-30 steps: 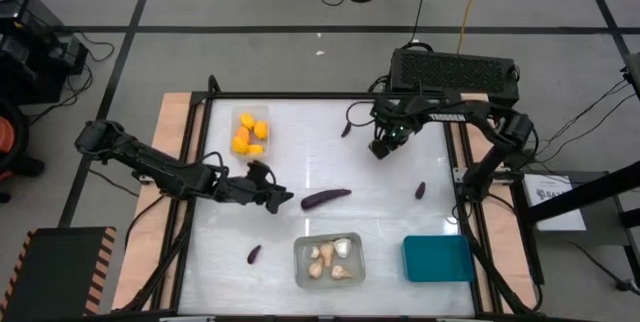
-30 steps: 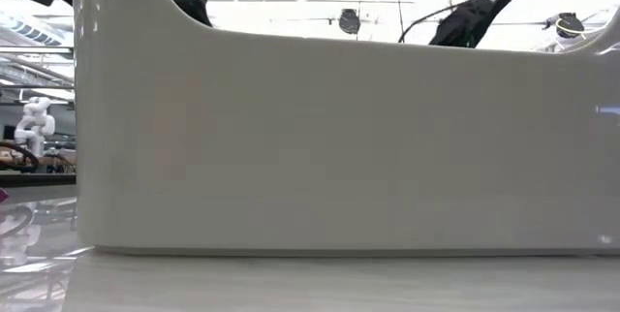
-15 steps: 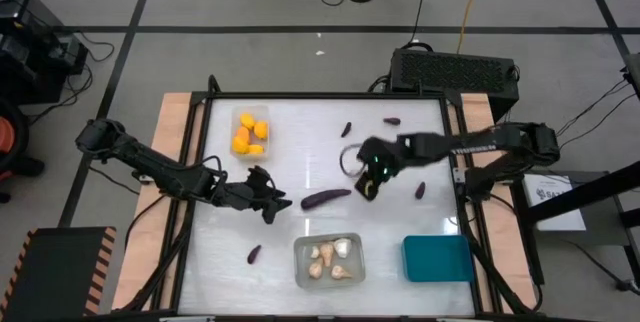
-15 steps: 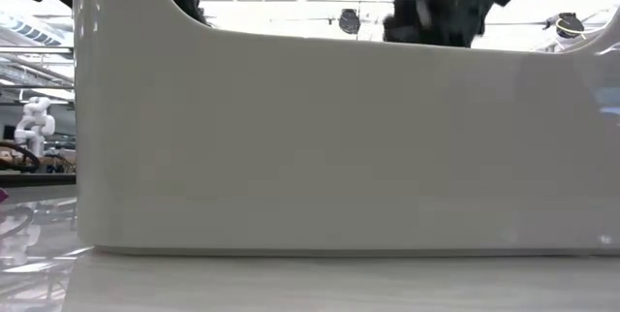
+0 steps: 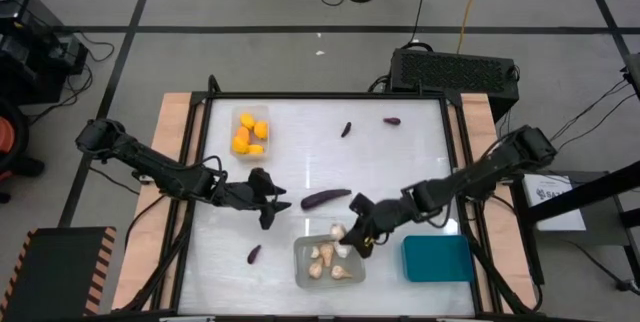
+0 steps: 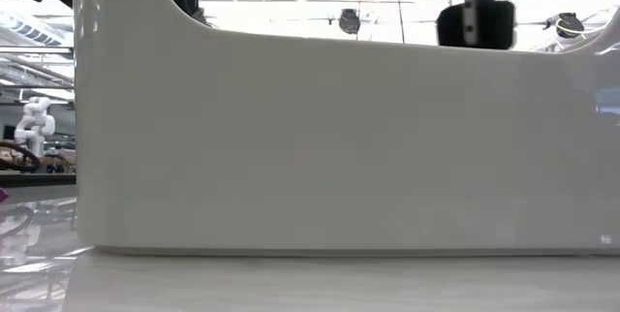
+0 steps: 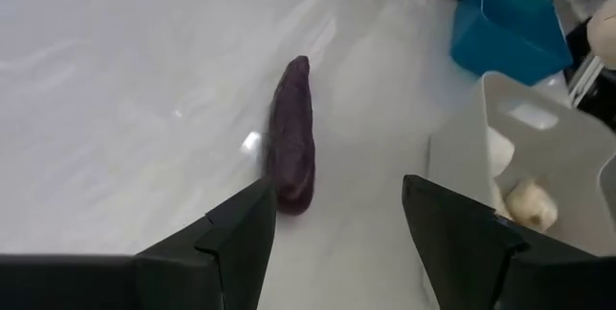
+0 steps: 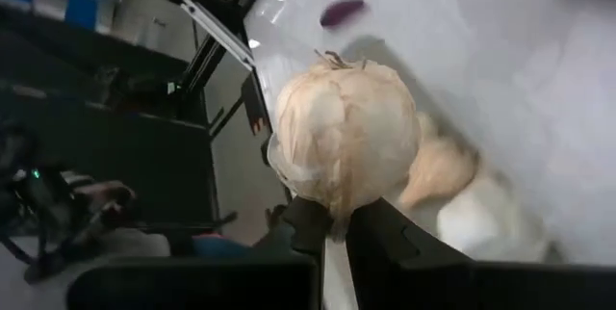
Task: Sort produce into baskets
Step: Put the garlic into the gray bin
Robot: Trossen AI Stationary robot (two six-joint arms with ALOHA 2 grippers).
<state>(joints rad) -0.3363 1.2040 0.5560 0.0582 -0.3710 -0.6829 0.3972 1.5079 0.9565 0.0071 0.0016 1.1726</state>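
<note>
Reaching low across the surface (image 5: 420, 162) from its right edge, our right arm is stretched out almost flat, and our right gripper (image 5: 352, 239) hangs over the back rim of the grey bin (image 5: 329, 260) at the front edge, its fingers (image 8: 313, 225) clenched on a garlic bulb (image 8: 345, 142) by its stem. Our left arm comes in from the left edge, also low and extended, with our left gripper (image 5: 272, 205) near the middle of the surface; its fingers (image 7: 236, 233) stand parted and grasp nothing, pointing at the large eggplant (image 5: 325, 199) lying just ahead of them.

We count three bins: a clear bin (image 5: 250, 131) near the back left corner, the grey one, and a teal bin (image 5: 437, 259) at the front right. We count five eggplants on the bare surface: the large one, two small ones (image 5: 346, 129) (image 5: 392, 120) near the back edge, a small one toward the right side, and a small one (image 5: 254, 254) near the front left. About five orange pieces (image 5: 247, 132) sit in the clear bin; the pile makes an exact count uncertain. The garlic heap (image 5: 328, 260) inside the grey bin overlaps too much to count.

In the low view the grey bin's wall blocks nearly everything; only the held bulb and gripper parts show above it.
</note>
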